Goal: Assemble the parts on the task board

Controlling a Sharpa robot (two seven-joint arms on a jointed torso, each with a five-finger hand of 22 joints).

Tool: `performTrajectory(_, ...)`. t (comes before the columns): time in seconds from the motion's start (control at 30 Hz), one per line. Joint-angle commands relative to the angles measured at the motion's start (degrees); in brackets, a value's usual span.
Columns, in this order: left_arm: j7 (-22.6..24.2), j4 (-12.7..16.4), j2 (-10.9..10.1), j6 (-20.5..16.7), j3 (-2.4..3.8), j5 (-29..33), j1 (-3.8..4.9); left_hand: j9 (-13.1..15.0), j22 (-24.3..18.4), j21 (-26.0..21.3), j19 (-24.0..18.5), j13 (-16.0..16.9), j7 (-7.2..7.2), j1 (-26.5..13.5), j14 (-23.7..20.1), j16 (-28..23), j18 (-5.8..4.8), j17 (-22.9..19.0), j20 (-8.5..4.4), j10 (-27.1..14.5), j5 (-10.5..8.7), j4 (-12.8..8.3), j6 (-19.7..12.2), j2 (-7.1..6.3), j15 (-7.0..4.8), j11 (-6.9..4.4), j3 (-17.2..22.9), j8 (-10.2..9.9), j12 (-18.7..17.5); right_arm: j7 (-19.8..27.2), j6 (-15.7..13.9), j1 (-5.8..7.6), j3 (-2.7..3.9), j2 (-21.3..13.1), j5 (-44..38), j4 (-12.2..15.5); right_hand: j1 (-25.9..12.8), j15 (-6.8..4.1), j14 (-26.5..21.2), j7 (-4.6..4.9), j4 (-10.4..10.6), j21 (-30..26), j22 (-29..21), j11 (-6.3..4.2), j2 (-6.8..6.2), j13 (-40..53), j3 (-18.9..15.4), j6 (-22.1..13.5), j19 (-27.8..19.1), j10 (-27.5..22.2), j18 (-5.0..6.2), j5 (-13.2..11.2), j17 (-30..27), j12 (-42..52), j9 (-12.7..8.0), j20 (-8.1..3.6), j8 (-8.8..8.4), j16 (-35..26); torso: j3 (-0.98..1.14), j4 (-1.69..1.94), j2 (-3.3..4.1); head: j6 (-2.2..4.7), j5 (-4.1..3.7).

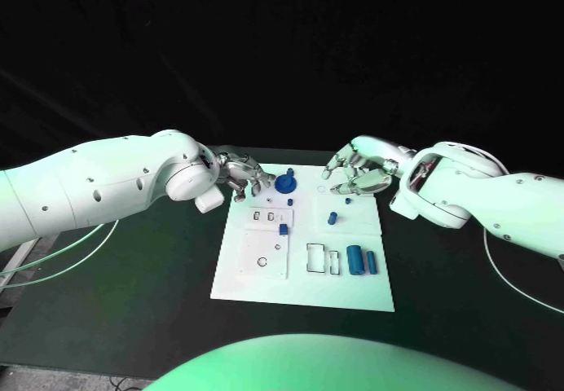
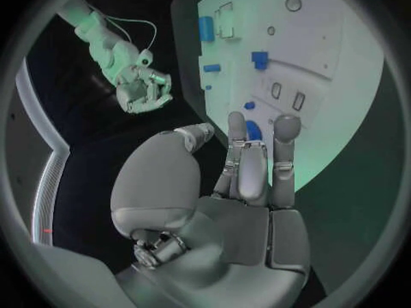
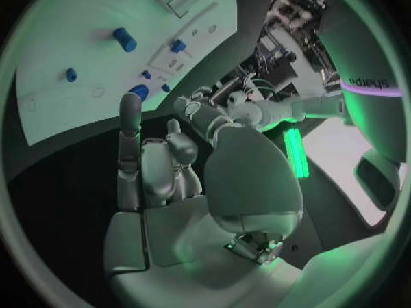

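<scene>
Hovering over the far end of the board [image 1: 247, 281], both hands hold nothing. The left hand [image 1: 241, 175] hangs by the far left corner with its fingers [image 2: 244, 164] loosely apart and extended, nothing between them; in its wrist view they point at a blue knob [image 2: 253, 129] just beyond the fingertips. The right hand [image 1: 359, 173] sits near the far right corner, fingers [image 3: 130, 137] also apart and bare. On the board, the knob stands upright at the far middle, between the two hands, and a small blue block [image 1: 284, 230] lies just nearer, beside two slots [image 1: 266, 217]. A short blue peg [image 1: 332, 217] lies right of centre, a tiny blue piece [image 1: 349, 199] rests by the right hand, and two blue cylinders [image 1: 362, 261] lie side by side at the near right, next to an outlined recess [image 1: 317, 257]. A ring mark [image 1: 263, 261] sits at the near left. I judge this to be an approach stage: no part is gripped, and most pieces seem to lie loose. The left hand looks the better placed to take the knob or the block; that calls for lowering, closing the fingers round the piece without nudging its neighbours, then carrying it to its matching seat. Which seat fits which part I cannot tell.
</scene>
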Motion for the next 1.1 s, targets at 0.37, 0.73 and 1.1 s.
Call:
performTrajectory(0.37, 24.97, 0.89, -2.87, -18.11, 0.03, 27.76, -0.23, -0.83, -9.50, -12.28, -5.72, -3.65, 0.52, 2.14, -6.25, -13.49, 1.94, -15.38, 0.94, -1.65, 0.25, 0.80, -2.40, 0.21, 1.06, 0.84, -0.61, 2.30, -2.52, -2.22, 7.65, 0.08, -0.91, 9.24, -34.44, -1.14, -0.74, -0.84, 4.61, -0.87, -2.14, 12.10, 12.01, -1.54, -0.11, 15.64, -0.04, -3.04, 3.51, 4.55, -1.41, -1.30, 15.02, 13.18, 0.28, -0.72, -1.09, 13.23, -0.18, 0.18, 0.18, 0.01, 0.32)
performTrajectory(0.73, 29.69, 1.90, -3.39, -21.86, 0.06, 31.60, -0.22, -1.15, -10.07, -13.34, -5.54, -4.33, 0.51, 3.34, -6.92, -14.97, 1.96, -16.99, 0.99, -1.69, 1.79, 0.16, -2.66, 0.54, 1.08, 0.83, -0.27, 2.94, -2.58, -0.47, 6.09, -1.41, -2.29, 14.10, -44.77, -3.68, 0.10, -1.50, 4.84, -2.16, -3.56, 13.91, 14.38, -2.42, 0.23, 18.15, 0.81, -4.59, 3.54, 5.34, -1.62, -3.42, 16.80, 15.10, 0.21, -1.01, -1.43, 14.55, -0.47, 0.65, 0.57, 0.01, 0.33)
performTrajectory(1.1, 30.85, 2.60, -3.59, -23.07, 0.10, 32.10, -0.17, -1.22, -10.17, -13.53, -5.49, -4.45, 0.51, 3.54, -7.02, -15.20, 1.96, -17.25, 0.99, -1.65, 2.03, 0.02, -2.69, 0.61, 1.08, 0.83, -0.22, 3.07, -2.55, 0.77, 5.82, -2.65, -3.14, 15.92, -48.25, -5.48, 0.23, -1.79, 5.18, -2.75, -4.12, 14.69, 15.51, -2.82, 0.23, 19.70, 1.04, -5.28, 3.50, 6.06, -1.71, -4.71, 18.39, 16.31, 0.18, -1.09, -1.50, 15.46, -0.83, 1.03, 1.08, 0.01, 0.36)
